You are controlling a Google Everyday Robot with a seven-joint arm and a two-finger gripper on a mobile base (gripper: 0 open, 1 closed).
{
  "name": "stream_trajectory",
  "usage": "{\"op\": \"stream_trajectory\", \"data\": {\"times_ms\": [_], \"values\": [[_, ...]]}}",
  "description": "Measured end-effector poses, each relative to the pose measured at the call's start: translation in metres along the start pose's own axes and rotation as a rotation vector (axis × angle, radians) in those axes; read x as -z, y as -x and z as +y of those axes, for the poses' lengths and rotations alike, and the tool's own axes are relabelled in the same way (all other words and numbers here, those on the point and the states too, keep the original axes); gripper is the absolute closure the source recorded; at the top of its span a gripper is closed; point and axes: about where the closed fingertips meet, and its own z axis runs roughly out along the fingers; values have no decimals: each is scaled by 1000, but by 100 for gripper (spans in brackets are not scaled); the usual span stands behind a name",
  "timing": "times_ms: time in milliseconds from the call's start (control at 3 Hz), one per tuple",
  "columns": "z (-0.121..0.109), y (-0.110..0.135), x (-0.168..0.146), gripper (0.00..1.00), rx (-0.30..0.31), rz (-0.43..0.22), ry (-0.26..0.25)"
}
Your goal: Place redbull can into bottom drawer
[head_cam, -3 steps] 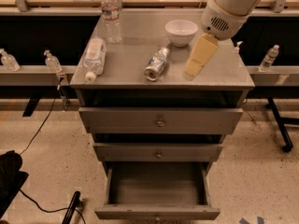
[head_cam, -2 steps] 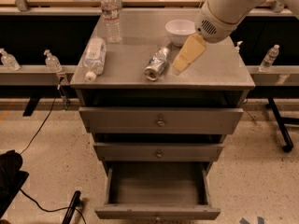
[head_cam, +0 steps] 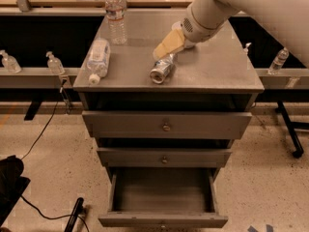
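Grey metal cabinet (head_cam: 212,71), redbull can (head_cam: 161,68) on top, gripper (head_cam: 169,43) at the can.
Item lies on its side near the middle of the cabinet top, one shiny round end toward the camera, outside every drawer. The tan gripper, on a white arm (head_cam: 251,8) reaching in from upper right, sits at the can's far end, just above or touching it; whether it is open or closed, or has hold of anything, cannot be told. The bottom drawer (head_cam: 163,220) is pulled out, its dark interior showing. One water bottle (head_cam: 116,16) stands at the back left; a second bottle (head_cam: 98,59) lies along the left edge.
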Motion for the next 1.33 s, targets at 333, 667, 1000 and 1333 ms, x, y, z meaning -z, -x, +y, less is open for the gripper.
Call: {"op": "stream_trajectory", "data": {"times_ms": [333, 667, 1000, 1333], "values": [[0, 15, -34, 0, -97, 21, 53], [-3, 14, -66, 0, -176, 85, 83], [2, 5, -96, 17, -213, 172, 113], [12, -1, -111, 43, -175, 226, 144]]}}
